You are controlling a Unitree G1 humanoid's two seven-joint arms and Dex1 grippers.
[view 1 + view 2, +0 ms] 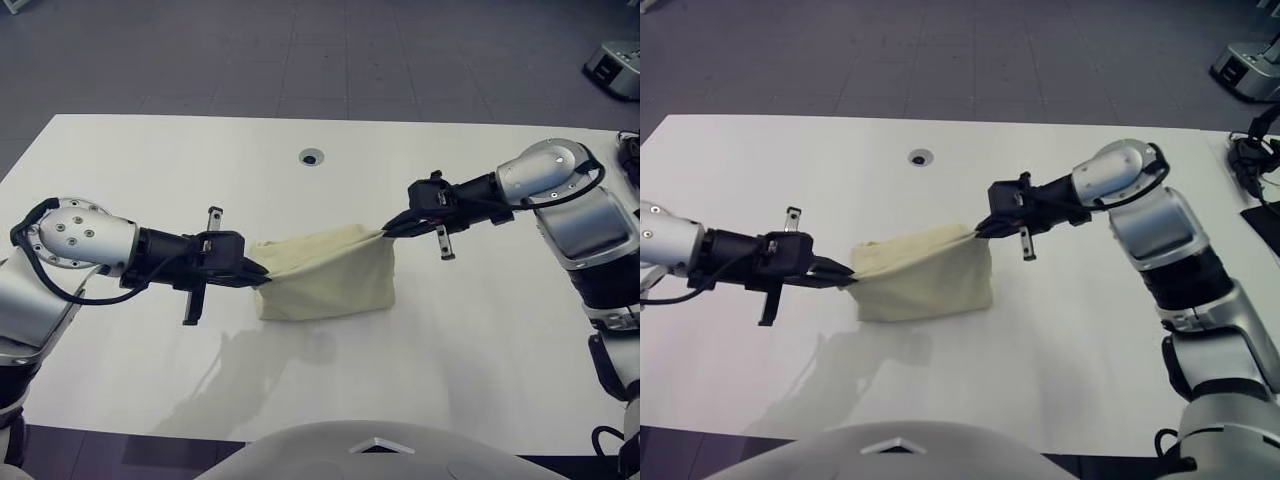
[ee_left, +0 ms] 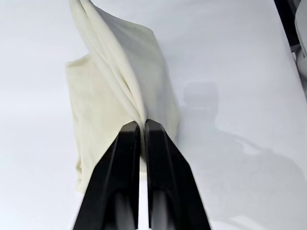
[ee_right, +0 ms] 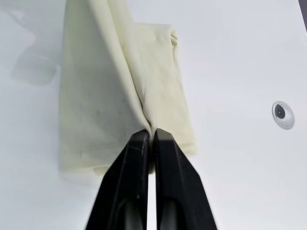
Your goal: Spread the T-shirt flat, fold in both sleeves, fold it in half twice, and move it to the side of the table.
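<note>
Pale yellow T-shirt (image 1: 325, 280), folded small, hung stretched between both hands over the middle of the white tabletop (image 1: 480, 350), lower edge resting on it. Left hand (image 1: 258, 272) pinched tight on its left top corner, right hand (image 1: 388, 232) pinched on the right top corner. Round cable hole (image 1: 312, 156) sat toward the far edge.

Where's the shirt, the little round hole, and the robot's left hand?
T-shirt (image 1: 325, 278): left eye view, middle of the folded cloth.
round hole (image 1: 312, 156): left eye view, its dark centre.
left hand (image 1: 262, 272): left eye view, between its fingertips, shut on the T-shirt's corner.
</note>
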